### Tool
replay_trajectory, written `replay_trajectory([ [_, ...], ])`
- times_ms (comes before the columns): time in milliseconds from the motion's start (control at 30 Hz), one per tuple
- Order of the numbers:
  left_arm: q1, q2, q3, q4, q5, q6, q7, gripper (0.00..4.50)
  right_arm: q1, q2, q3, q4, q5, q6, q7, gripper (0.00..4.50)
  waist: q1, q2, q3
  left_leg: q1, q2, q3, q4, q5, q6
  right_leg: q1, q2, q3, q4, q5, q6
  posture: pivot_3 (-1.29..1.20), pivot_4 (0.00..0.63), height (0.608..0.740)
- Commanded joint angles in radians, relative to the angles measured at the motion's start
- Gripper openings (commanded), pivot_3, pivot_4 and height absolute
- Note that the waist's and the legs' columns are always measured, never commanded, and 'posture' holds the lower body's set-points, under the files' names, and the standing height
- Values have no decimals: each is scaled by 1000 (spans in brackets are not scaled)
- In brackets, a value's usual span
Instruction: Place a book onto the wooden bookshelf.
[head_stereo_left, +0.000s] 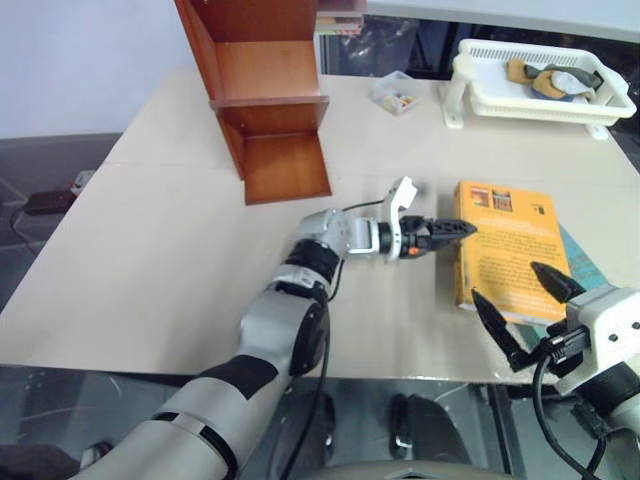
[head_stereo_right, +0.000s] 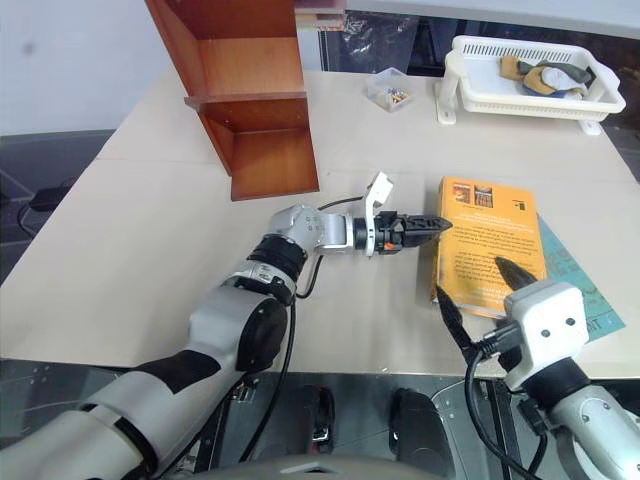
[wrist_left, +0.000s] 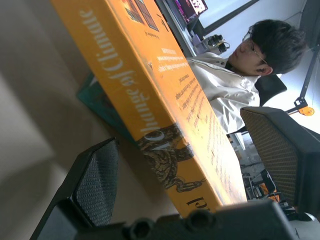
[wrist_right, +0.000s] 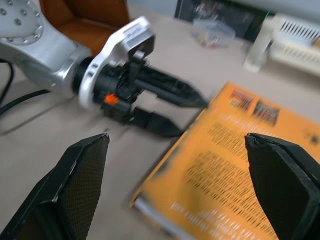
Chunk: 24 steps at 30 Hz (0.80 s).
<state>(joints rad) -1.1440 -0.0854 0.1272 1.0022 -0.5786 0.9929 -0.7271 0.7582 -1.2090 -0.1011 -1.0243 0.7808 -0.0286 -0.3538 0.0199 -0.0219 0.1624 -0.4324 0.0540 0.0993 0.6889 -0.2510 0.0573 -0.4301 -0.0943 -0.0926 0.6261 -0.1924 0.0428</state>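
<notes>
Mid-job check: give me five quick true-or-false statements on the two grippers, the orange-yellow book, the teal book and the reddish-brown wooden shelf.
1. The thick orange-yellow paperback book lies flat on the table. True.
2. The left gripper is clamped on it. False: open, at its spine edge.
3. The right gripper is open. True.
4. The book sits inside the reddish-brown wooden bookshelf. False: the bookshelf stands apart.
5. The thin teal book lies on top. False: it lies underneath.

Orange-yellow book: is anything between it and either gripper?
Nothing visible. The open left gripper is at the thick orange-yellow paperback book's spine edge; the open right gripper hovers over its near end.
</notes>
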Motion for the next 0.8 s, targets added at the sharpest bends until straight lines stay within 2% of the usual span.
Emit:
replay_trajectory([
  [33,-30,1,11,-43,0,12,-34,4500,-9,7,-144,-23,150,14,23,4460,-1,0,0,0,0,0,0,0,0,0,0,0,0,0,0,0,150,740],
  [67,-28,4,9,-51,3,14,-39,4500,-12,13,-183,-23,182,32,29,4460,-1,0,0,0,0,0,0,0,0,0,0,0,0,0,1,0,150,740],
  [167,-14,24,11,-91,1,32,-48,4500,-47,81,-452,30,255,155,67,4460,0,0,0,0,0,0,0,0,0,0,0,0,0,1,1,0,150,740],
  [233,-2,35,19,-121,-5,43,-47,4500,-132,88,-595,154,279,209,157,4460,-1,0,0,0,0,0,0,0,0,0,0,0,0,1,2,0,150,740],
  [367,21,45,31,-174,-13,69,-35,4500,-311,52,-740,394,350,352,309,4460,-1,0,0,1,0,1,1,0,1,1,0,1,0,0,1,0,150,740],
  [467,35,44,44,-202,-16,78,-21,4500,-368,-1,-806,527,305,445,547,4460,1,0,0,1,0,0,0,0,1,1,0,0,0,1,0,0,150,740],
  [567,47,49,47,-225,-15,85,-17,4500,-330,-30,-903,595,328,564,979,3617,5,0,0,0,0,0,-1,-1,1,0,0,0,0,4,-1,0,150,740],
  [633,54,52,42,-245,-15,92,-20,4500,-282,-39,-994,588,332,676,1205,3617,6,0,0,0,0,0,-1,-1,2,0,0,0,-1,4,-1,0,150,740],
  [700,57,55,45,-259,-18,101,-17,4500,-277,-54,-1083,594,361,796,1332,3617,6,0,0,0,0,0,-1,-1,2,0,0,0,-1,4,0,0,150,740],
  [800,66,58,52,-285,-24,117,-9,4500,-285,-44,-1182,572,371,913,1415,3617,6,0,0,0,0,0,0,-1,2,1,0,0,-1,4,0,0,150,740],
])
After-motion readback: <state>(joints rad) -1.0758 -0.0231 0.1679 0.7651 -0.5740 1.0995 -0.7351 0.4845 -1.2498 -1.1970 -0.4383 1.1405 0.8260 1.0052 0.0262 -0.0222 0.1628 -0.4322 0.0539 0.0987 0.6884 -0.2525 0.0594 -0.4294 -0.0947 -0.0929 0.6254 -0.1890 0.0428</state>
